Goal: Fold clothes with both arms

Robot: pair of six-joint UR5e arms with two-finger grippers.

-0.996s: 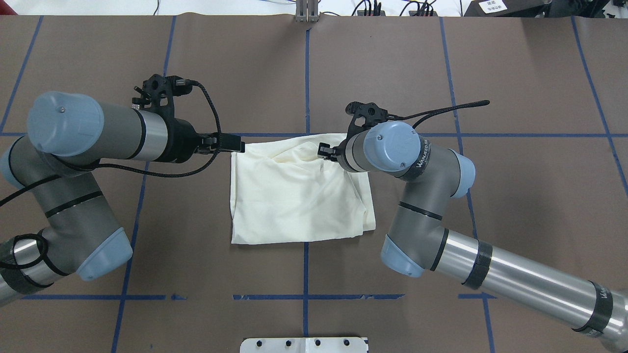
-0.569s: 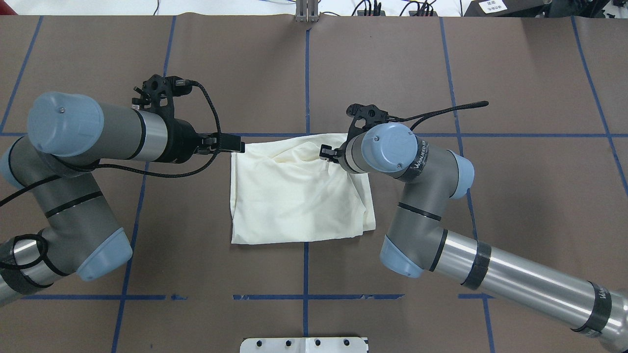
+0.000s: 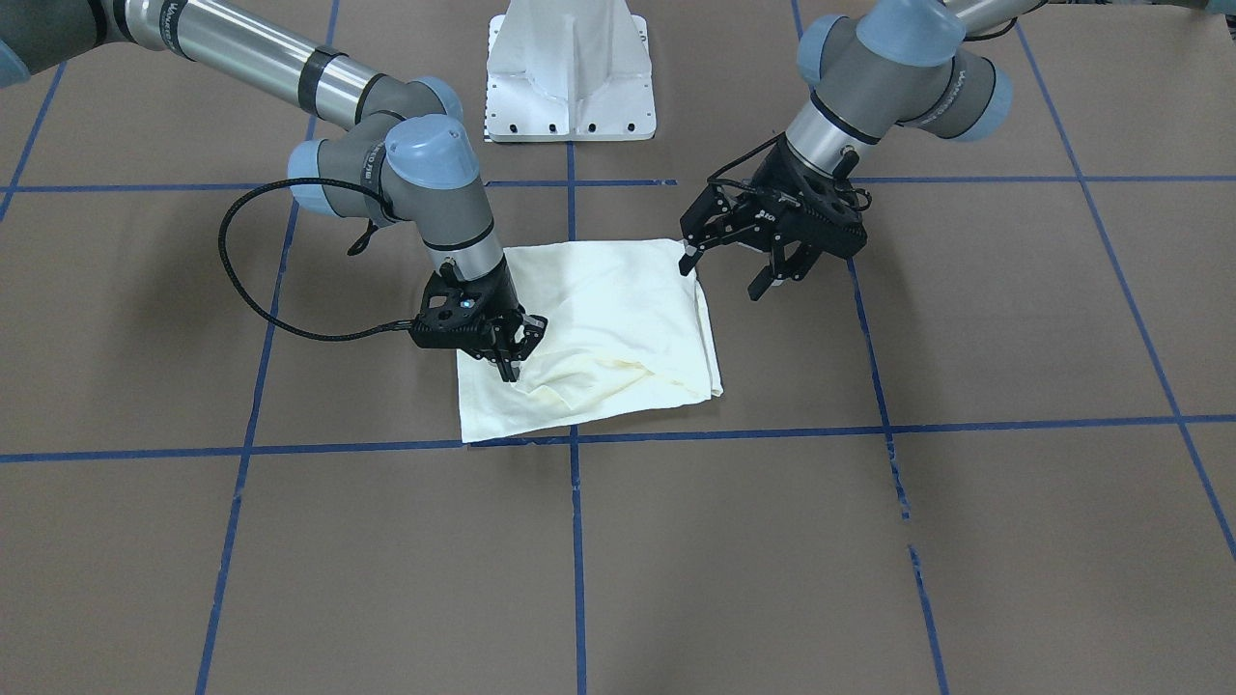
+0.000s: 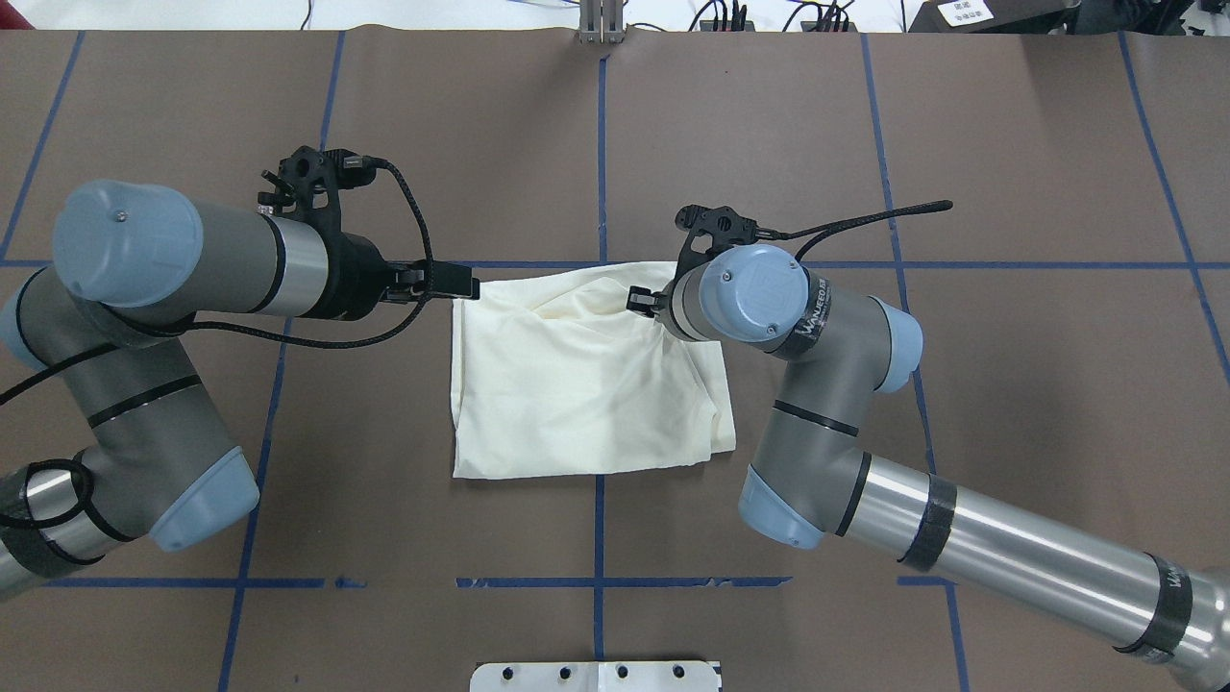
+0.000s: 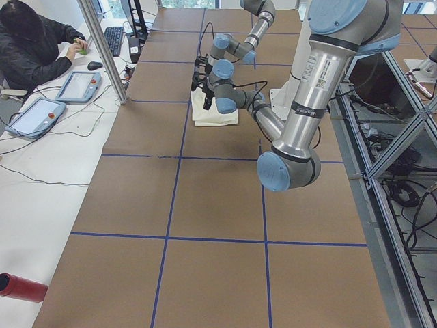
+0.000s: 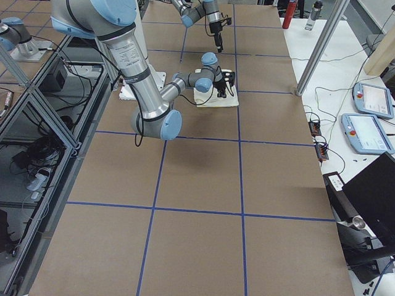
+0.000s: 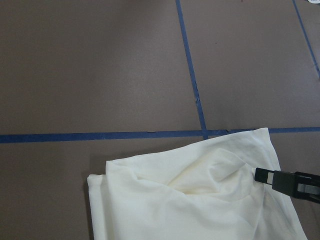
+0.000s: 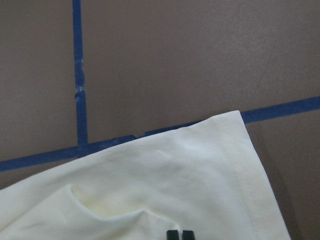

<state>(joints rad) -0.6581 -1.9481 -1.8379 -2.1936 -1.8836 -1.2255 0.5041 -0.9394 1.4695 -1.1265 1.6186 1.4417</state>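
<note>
Pinched straight below the pressed-together fingers of the right gripper, with the shirt edge running lengthwise to a corner just inside the spread, empty left gripper.

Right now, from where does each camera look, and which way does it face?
Front-facing: across the table, facing the robot, steeply down; both arms, left pincer, right pincer, shirt.
Overhead: above the robot's side of the table, forward and down; both arms.
Exterior left: table's left end, along it; left arm near.
Exterior right: opposite end; right arm near.
Left wrist: down on shirt; one pincer finger.
Right wrist: down on shirt; two fingertips.
Both wrists share the shirt's far edge and blue tape crossing.
</note>
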